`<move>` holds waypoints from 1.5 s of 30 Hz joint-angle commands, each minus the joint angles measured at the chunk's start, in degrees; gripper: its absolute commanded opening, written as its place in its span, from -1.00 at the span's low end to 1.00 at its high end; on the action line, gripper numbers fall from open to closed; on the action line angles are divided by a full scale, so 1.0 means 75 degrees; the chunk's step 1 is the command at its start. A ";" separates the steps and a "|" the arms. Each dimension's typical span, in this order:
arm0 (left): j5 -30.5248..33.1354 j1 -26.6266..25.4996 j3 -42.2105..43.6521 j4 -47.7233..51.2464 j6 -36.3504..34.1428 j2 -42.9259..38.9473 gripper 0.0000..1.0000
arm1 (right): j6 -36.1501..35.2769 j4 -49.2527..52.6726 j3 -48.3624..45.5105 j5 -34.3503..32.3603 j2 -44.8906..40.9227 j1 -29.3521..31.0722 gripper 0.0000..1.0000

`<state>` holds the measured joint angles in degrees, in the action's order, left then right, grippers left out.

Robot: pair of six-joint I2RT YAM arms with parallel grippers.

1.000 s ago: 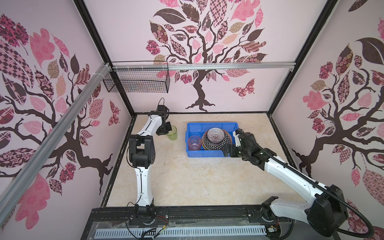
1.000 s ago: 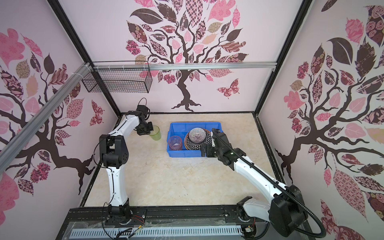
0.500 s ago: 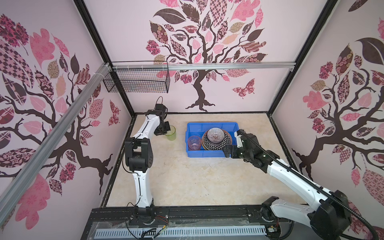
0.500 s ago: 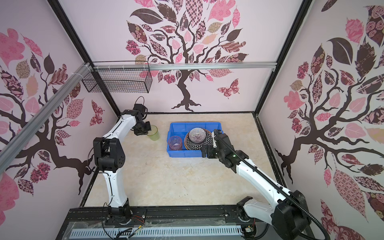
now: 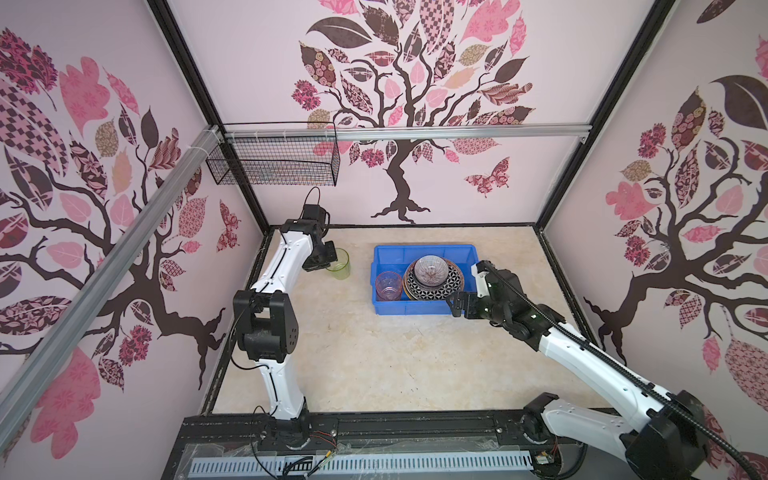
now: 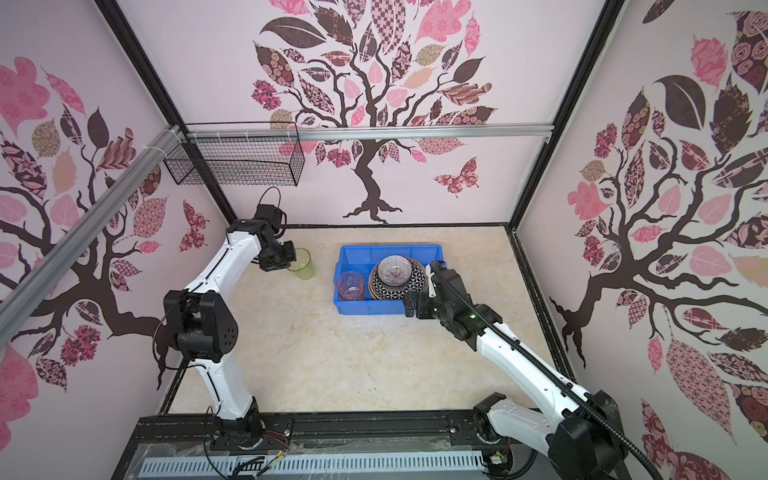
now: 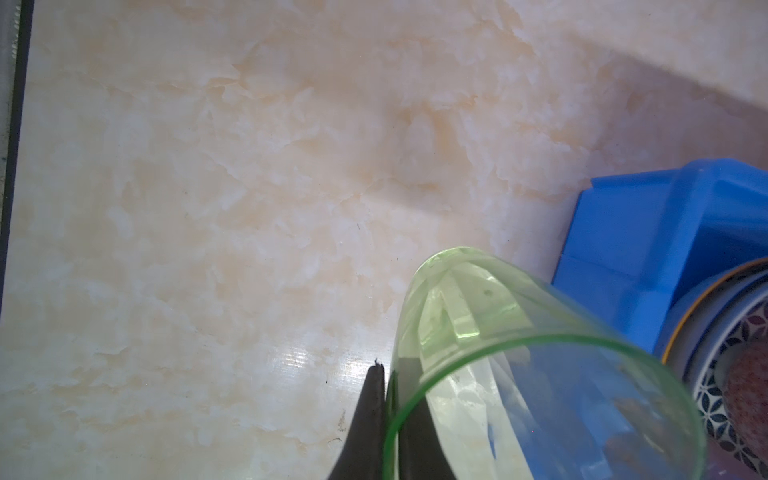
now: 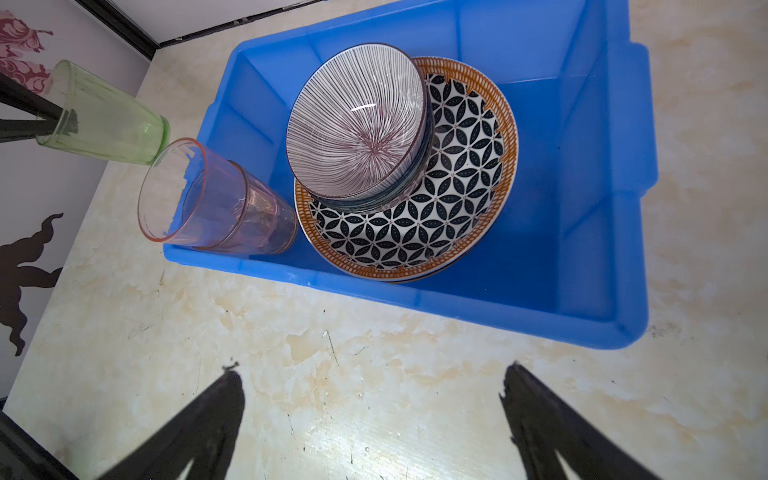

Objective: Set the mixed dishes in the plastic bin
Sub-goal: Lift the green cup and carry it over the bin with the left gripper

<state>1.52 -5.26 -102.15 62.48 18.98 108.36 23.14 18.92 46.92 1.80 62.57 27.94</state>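
Observation:
A translucent green tumbler (image 5: 339,264) (image 6: 302,264) hangs tilted left of the blue plastic bin (image 5: 424,248) (image 6: 386,248). My left gripper (image 7: 386,374) is shut on the tumbler's rim wall (image 7: 498,353), one finger inside and one outside. Its base is clear of the table. In the bin (image 8: 415,296) stand a pink tumbler (image 8: 216,203), a geometric black-and-white plate (image 8: 457,199) and a striped bowl (image 8: 357,124) stacked on it. My right gripper (image 8: 370,386) (image 5: 454,305) is open and empty over the table, just in front of the bin's front right corner.
A black wire mesh basket (image 5: 274,162) hangs from the rail on the back wall at the left. Patterned walls close the table (image 5: 374,353) in on three sides. The left arm's elbow (image 5: 266,328) stands high over the table's left edge.
My right gripper has barely moved. The left arm's elbow has swung left, with the green tumbler lifted and moved a little left.

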 commanded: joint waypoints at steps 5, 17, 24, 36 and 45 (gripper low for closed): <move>0.0019 -0.0212 0.0327 0.0165 -0.0197 -0.0696 -1.00 | 0.0126 0.0141 0.0006 0.0105 -0.0227 0.0004 0.99; 0.0270 -0.0464 0.0628 0.0397 -0.0357 -0.1428 -1.00 | 0.0196 0.0463 0.0207 0.0007 -0.0384 0.0001 0.99; 0.0372 -0.0561 0.0820 0.0412 -0.0422 -0.1877 -1.00 | 0.0255 0.0512 0.0207 -0.0003 -0.0420 0.0001 0.99; 0.0272 -0.0840 0.0619 0.0599 -0.0494 -0.2071 -1.00 | 0.0311 0.0560 0.0260 -0.0051 -0.0429 0.0001 0.99; 0.0105 -0.0872 0.0611 0.0687 -0.0479 -0.2335 -1.00 | 0.0314 0.0573 0.0307 0.0007 -0.0327 0.0001 0.99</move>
<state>3.27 -11.64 -97.27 67.44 16.03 93.14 25.15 22.06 46.44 2.20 60.38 27.94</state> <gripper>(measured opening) 0.064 0.995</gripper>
